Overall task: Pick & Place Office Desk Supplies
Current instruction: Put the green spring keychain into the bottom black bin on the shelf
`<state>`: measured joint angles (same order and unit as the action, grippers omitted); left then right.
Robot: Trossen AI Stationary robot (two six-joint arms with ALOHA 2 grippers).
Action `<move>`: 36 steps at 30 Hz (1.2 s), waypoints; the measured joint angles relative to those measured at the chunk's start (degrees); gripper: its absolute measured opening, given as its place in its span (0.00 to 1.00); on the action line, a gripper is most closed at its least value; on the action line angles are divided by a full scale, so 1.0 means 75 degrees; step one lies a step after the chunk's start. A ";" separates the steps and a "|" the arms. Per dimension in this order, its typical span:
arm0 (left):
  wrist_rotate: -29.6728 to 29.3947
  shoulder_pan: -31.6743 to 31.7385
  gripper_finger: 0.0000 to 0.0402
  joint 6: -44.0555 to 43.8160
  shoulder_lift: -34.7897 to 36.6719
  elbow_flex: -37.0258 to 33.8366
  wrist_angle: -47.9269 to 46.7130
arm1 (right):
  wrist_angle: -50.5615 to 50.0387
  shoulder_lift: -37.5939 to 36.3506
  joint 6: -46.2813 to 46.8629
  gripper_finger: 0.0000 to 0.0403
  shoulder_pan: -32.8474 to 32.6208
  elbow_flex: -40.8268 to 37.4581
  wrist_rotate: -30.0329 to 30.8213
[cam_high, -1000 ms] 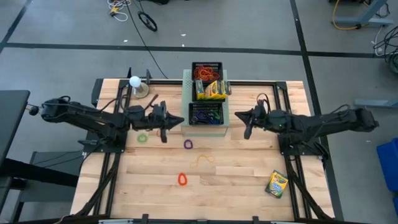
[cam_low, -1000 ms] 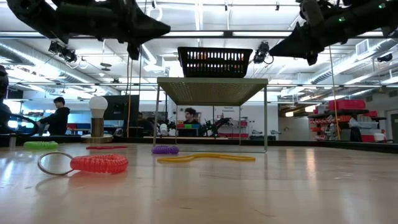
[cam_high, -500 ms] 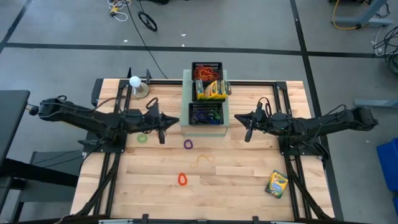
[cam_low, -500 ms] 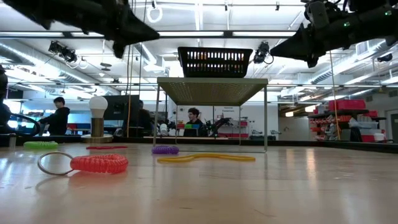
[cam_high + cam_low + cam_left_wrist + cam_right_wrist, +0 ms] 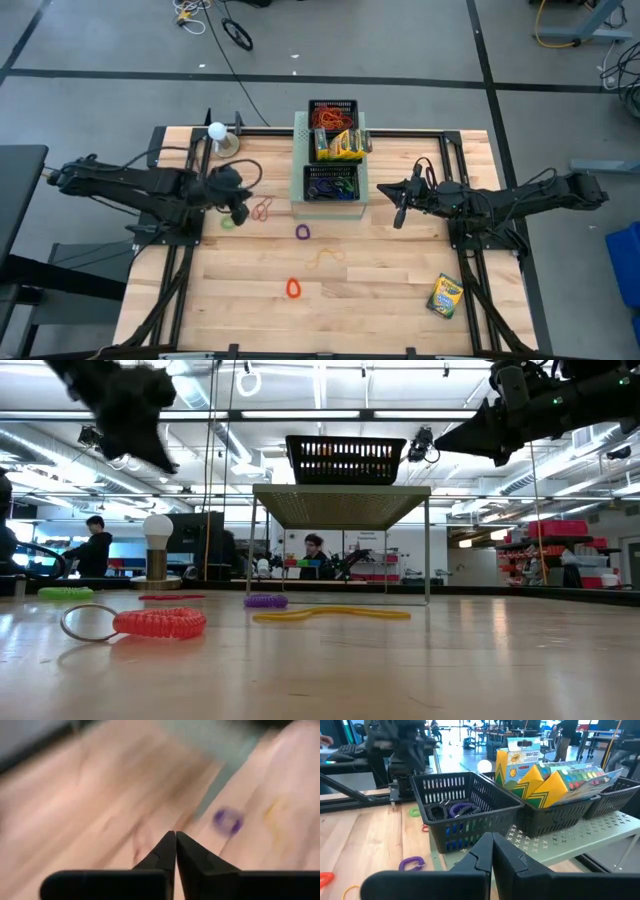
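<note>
My left gripper (image 5: 240, 210) (image 5: 172, 836) is shut and empty, tipped down over the table's left half. It hangs just left of a red rubber-band bunch (image 5: 262, 210) and above a green band (image 5: 229, 222). My right gripper (image 5: 385, 190) (image 5: 492, 836) is shut and empty, hovering right of the near black mesh tray (image 5: 331, 183) (image 5: 465, 805). A purple band (image 5: 302, 231) (image 5: 227, 820), a yellow band (image 5: 328, 256) and a red coil (image 5: 293, 288) lie flat on the wood. One crayon box (image 5: 445, 295) lies near the right front. More crayon boxes (image 5: 540, 775) stand in the middle tray.
The mesh trays stand in a row on a large pale-green perforated shelf (image 5: 298, 135) at the table's far middle. A white ball on a stand (image 5: 217, 130) is at the far left. Bare wood stretches across the near half between the loose bands.
My left gripper has drawn back from the pale-green shelf toward the table's left edge and tipped from nearly level to slanting down. That uncovers the red rubber-band bunch on the table. The gripper stays shut.
</note>
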<state>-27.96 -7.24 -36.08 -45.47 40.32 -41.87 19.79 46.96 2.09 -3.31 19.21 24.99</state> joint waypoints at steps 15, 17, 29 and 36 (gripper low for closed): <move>0.1463 0.0224 0.38 -0.1206 -0.1870 -0.0012 -0.2063 | 0.0003 0.0003 -0.0131 0.03 0.0000 0.0000 -0.0012; 0.1469 0.0199 0.42 -0.1276 -0.1997 -0.0012 -0.2146 | 0.0003 0.0003 -0.0155 0.03 0.0000 0.0002 -0.0023; 0.2246 -0.0365 0.43 -0.0907 -0.1851 -0.1629 -0.1530 | -0.0002 0.0003 -0.0214 0.03 0.0000 0.0001 -0.0133; 0.1852 -0.0710 0.43 -0.1202 -0.1926 -0.1891 -0.1053 | 0.0015 0.0003 -0.0213 0.03 0.0000 0.0002 -0.0131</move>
<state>-14.07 -12.57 -45.09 -59.91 26.14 -49.76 19.90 46.98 0.49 -3.31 19.22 24.01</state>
